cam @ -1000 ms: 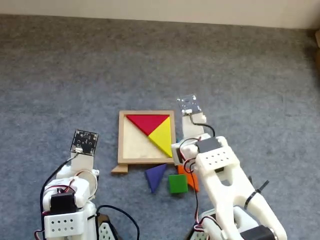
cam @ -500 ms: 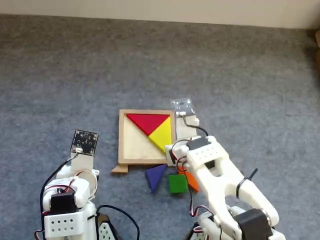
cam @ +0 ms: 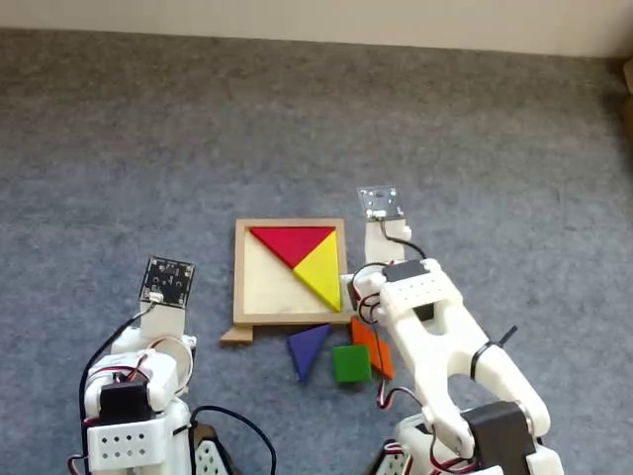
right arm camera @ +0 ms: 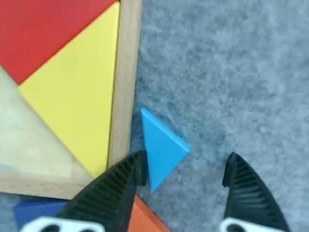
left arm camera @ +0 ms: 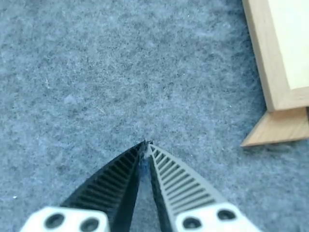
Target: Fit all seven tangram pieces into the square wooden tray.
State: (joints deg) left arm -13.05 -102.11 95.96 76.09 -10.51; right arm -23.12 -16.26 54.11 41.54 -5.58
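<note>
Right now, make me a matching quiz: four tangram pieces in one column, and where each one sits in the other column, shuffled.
1. red triangle
2. yellow triangle
3. light blue triangle
4. green square

A. on the carpet, between the open fingers of the right gripper
B. in the tray, along its far edge
C. on the carpet, beside the dark blue triangle
D. in the tray, along its right edge

Pairs: 1-B, 2-D, 3-A, 4-C

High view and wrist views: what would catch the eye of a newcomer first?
The tray at the centre holds a red triangle and a yellow triangle. The right gripper, open, straddles a light blue triangle just outside the tray's rim. A dark blue triangle, a green square and an orange piece lie loose on the arms' side of the tray.
</note>
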